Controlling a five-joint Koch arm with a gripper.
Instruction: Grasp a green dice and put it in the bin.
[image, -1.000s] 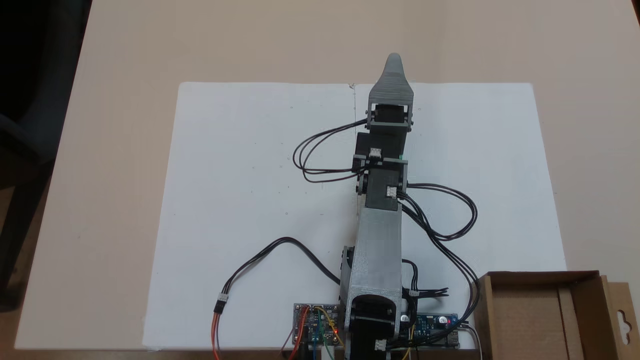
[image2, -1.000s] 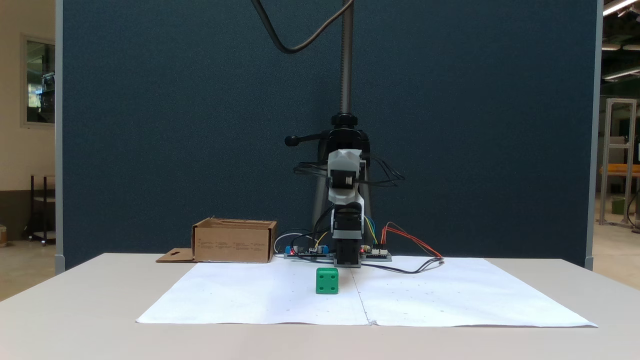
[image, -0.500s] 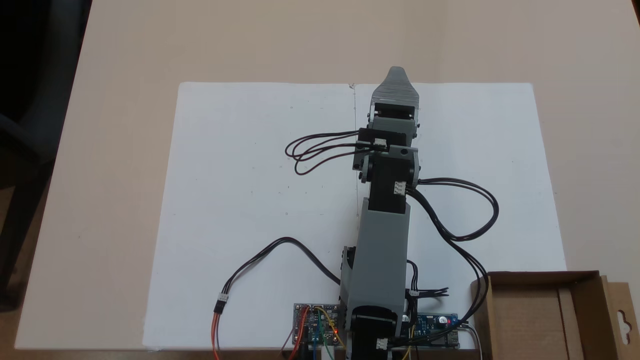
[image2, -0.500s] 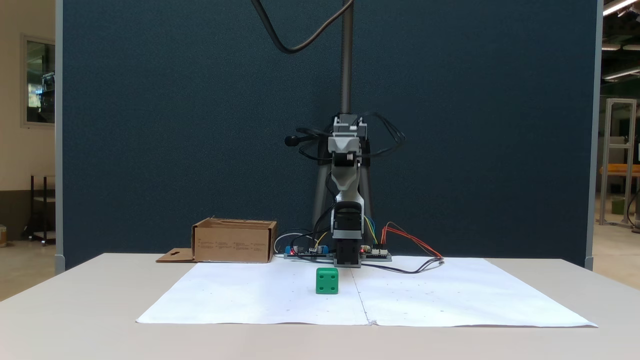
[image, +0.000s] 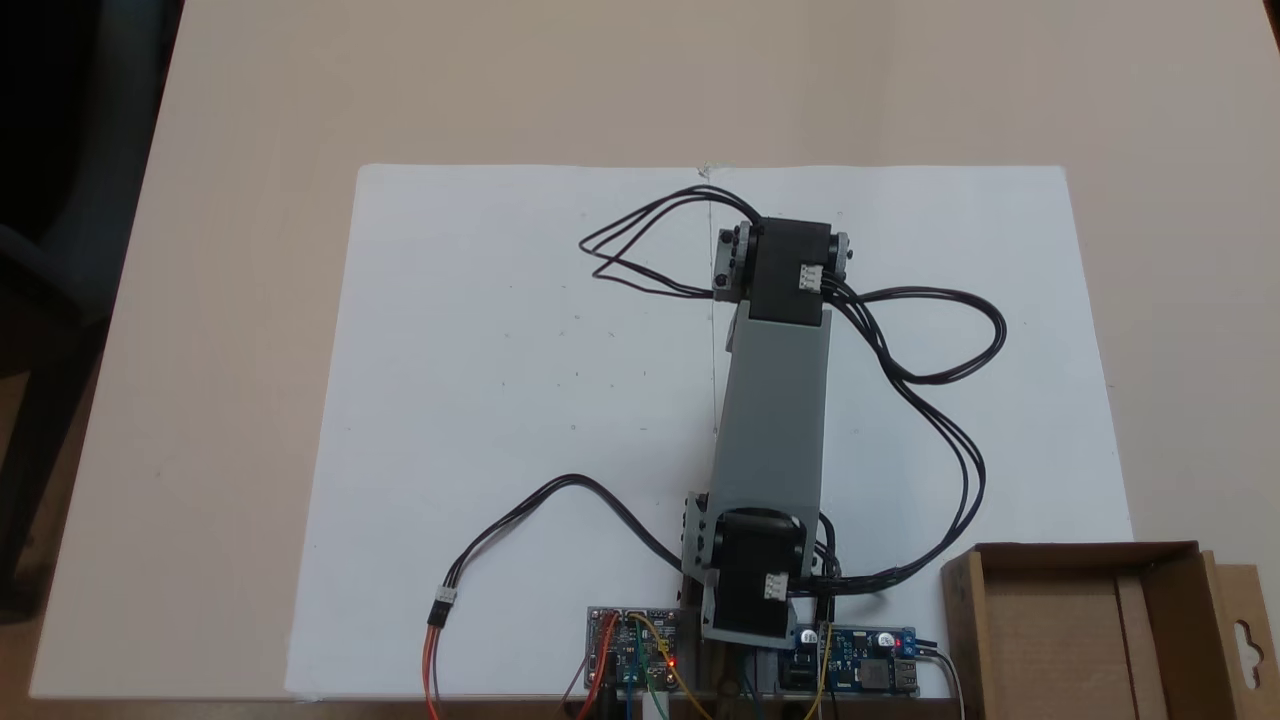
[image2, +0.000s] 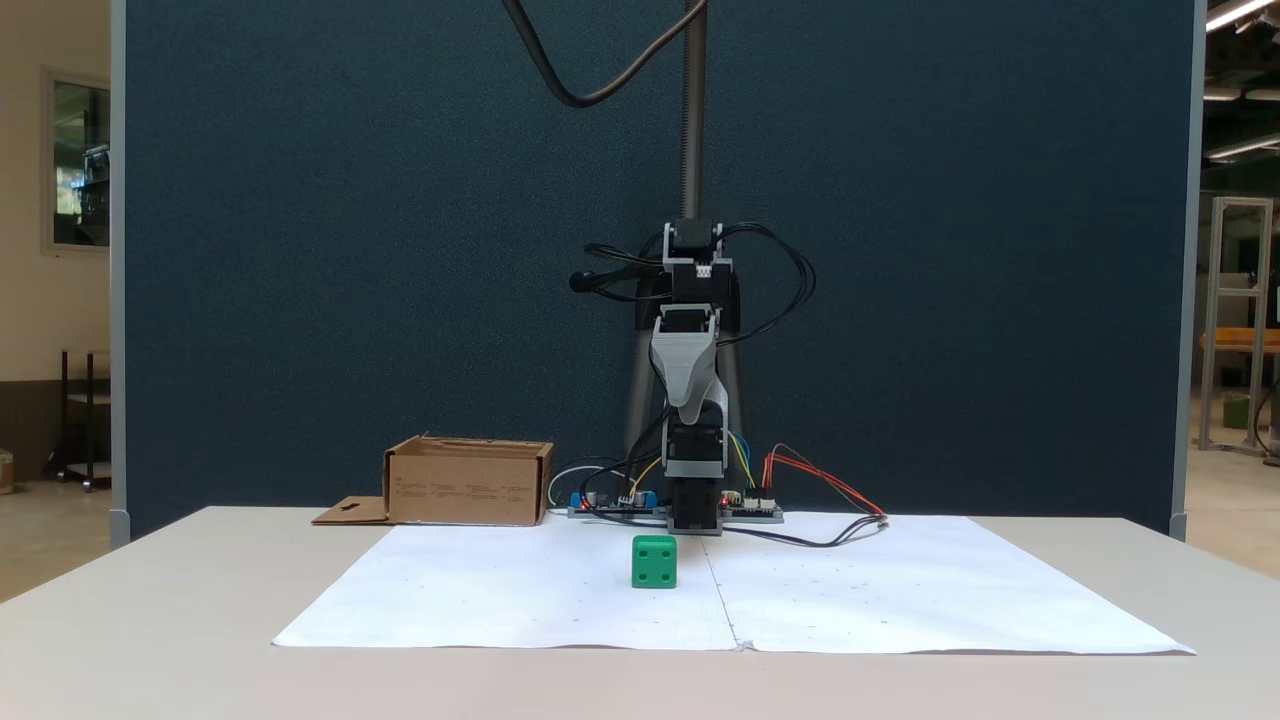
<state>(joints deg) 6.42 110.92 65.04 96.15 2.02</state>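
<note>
Fixed view from above. The grey and black jointed plastic arm (image: 775, 400) extends from its base near the bottom edge of the picture up across the white paper sheet (image: 500, 400) that covers the middle of the beige table (image: 250, 200). The arm's upper black motor block sits over the far part of the sheet, just right of the sheet's centre seam. Black cable loops (image: 940, 340) hang to both sides of the arm. Two small circuit boards (image: 635, 645) lie at the near edge of the sheet, one on each side of the arm base. The shallow rectangular brown cardboard bin (image: 1100, 630) stands off the sheet's near right corner; its flap with a hang-hole cutout points right.

Fixed view from the front. The small bright green plastic dice (image2: 654, 561) rests on the paper sheet (image2: 850, 600), just left of the centre seam and in front of the arm base. The grey tapered end effector (image2: 690, 402) points downward, well above the dice and apart from it. Its jaws line up one behind the other, so its opening cannot be told; it holds nothing visible. The bin (image2: 468, 483) stands behind the sheet's far left corner.
</note>
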